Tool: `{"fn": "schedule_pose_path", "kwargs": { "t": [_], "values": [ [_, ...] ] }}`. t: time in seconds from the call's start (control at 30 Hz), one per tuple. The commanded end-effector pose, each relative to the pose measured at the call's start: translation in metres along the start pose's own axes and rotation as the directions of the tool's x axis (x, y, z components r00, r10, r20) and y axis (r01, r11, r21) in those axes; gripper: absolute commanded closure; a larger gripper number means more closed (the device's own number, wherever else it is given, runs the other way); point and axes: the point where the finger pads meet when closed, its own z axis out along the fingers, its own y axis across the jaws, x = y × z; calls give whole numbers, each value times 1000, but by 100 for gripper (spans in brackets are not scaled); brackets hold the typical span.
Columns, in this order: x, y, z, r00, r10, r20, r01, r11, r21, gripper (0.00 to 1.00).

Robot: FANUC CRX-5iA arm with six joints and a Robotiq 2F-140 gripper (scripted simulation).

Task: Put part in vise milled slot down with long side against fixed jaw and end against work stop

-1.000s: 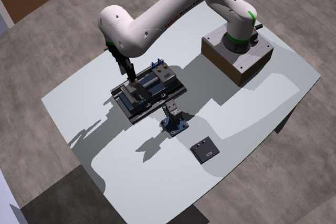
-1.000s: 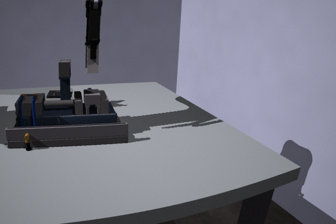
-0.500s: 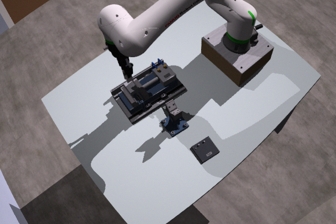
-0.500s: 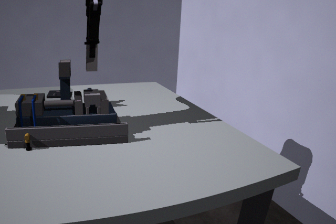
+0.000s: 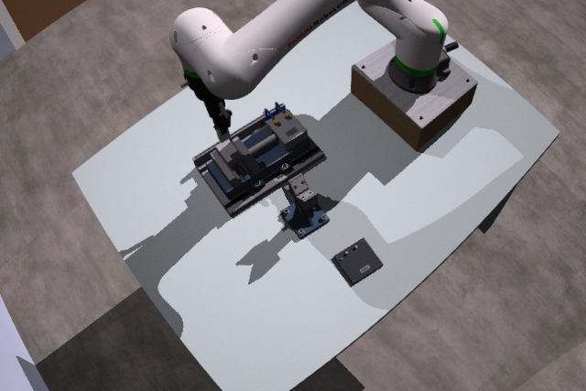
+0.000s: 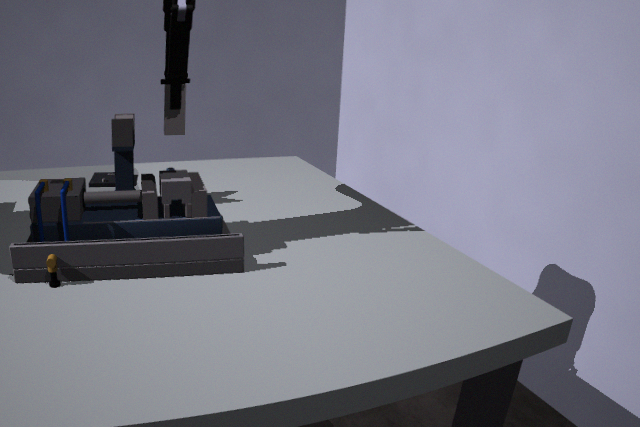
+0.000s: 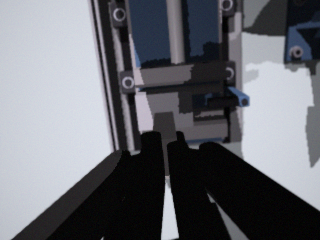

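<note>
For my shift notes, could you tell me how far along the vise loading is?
Done: the dark square infeed plate carries no block; the grey slotted block sits in the grey vise, slot down. In hand: nothing; the black claw hangs shut above. Left: seating against fixed jaw and blue work stop, not judgeable here.

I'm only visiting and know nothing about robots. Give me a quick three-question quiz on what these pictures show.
1. True or false: the end effector is holding the block.
2. Where is the block? A) on the dark plate B) in the vise C) on the floor
3. Fill in: the end effector is ____ (open/shut).

Key: 1 false; 2 B; 3 shut.
</note>
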Motion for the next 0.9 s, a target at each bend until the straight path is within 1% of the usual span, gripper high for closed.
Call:
{"fn": "schedule_pose_path", "kwargs": {
  "t": [0.0, 0.4, 0.47, 0.6, 0.87],
  "values": [
    [0, 0, 0, 1000, 0, 0, 0, 1000, 0, 100],
    [0, -1, 0, 1000, 0, 0, 0, 1000, 0, 100],
    [0, -10, 0, 1000, 0, 0, 0, 1000, 0, 100],
    [2, -42, 0, 1000, 0, 0, 0, 1000, 0, 100],
    [2, -45, 0, 1000, 0, 0, 0, 1000, 0, 100]
  ]
}}
